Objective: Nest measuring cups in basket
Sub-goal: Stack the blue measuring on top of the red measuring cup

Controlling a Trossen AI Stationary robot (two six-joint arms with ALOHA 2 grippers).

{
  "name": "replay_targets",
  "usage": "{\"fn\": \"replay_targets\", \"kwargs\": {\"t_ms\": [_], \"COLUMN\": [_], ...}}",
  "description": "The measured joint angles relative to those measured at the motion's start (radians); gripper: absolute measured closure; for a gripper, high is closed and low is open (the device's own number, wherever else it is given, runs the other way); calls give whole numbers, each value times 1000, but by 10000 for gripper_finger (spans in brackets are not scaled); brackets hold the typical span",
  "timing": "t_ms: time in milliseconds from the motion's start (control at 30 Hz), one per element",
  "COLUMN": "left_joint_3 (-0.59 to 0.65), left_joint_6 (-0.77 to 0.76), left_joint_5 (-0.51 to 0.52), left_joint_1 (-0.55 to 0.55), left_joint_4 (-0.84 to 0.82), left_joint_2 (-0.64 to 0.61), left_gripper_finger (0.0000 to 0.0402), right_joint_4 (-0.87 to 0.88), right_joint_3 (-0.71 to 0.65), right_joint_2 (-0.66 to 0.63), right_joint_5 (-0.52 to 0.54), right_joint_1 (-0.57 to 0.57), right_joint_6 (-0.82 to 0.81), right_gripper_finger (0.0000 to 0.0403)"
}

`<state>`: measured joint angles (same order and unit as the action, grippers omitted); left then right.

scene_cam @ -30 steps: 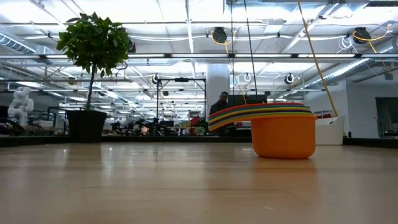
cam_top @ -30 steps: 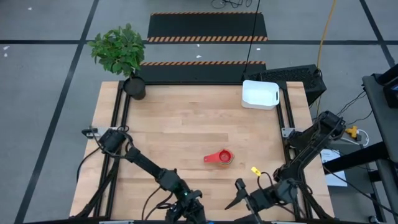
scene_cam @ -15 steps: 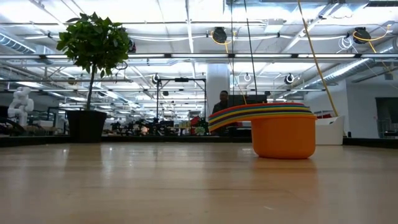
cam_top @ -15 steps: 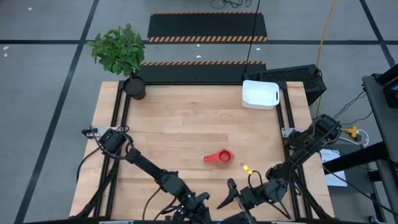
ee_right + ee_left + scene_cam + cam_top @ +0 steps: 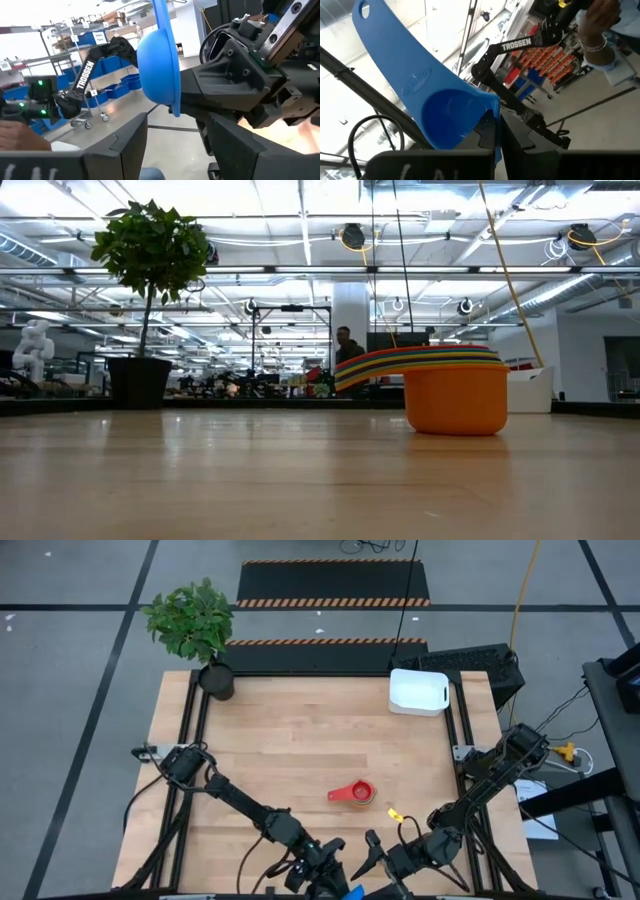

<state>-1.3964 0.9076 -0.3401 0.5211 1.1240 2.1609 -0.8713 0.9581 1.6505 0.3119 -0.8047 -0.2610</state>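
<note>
At front edge, left pincer (image 5: 492,131) pinches blue cup (image 5: 435,107)

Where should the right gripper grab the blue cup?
By its flat handle, from the free far end. The left gripper pinches the blue cup at the bowl's rim, so the handle sticks out clear. The right gripper is open beside it.

Wooden table in a big, bright workshop hall

A potted plant (image 5: 195,625) stands at a far corner of the wooden table (image 5: 290,750); grey floor (image 5: 80,690) with dark lines and a striped black mat (image 5: 333,585) lies beyond, ceiling strip lights (image 5: 300,220) glow, and a person (image 5: 345,345) stands far off.
</note>
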Motion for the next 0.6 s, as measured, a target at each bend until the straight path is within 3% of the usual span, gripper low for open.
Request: {"fn": "replay_targets", "kwargs": {"t_ms": [200,400,600], "left_joint_3": [0,0,0], "left_joint_6": [-39,-47,-61], "left_joint_5": [0,20,27], "left_joint_1": [0,0,3], "left_joint_4": [-37,-53,-68], "left_joint_2": [0,0,-1], "left_gripper_finger": [387,394,387], "right_joint_4": [7,34,43], "right_joint_3": [0,-1,-1], "right_joint_2": [0,0,0], "right_joint_5": [1,2,3], "right_joint_1": [0,0,1], "right_joint_6": [81,90,94], "right_gripper_finger": [253,320,360]}}
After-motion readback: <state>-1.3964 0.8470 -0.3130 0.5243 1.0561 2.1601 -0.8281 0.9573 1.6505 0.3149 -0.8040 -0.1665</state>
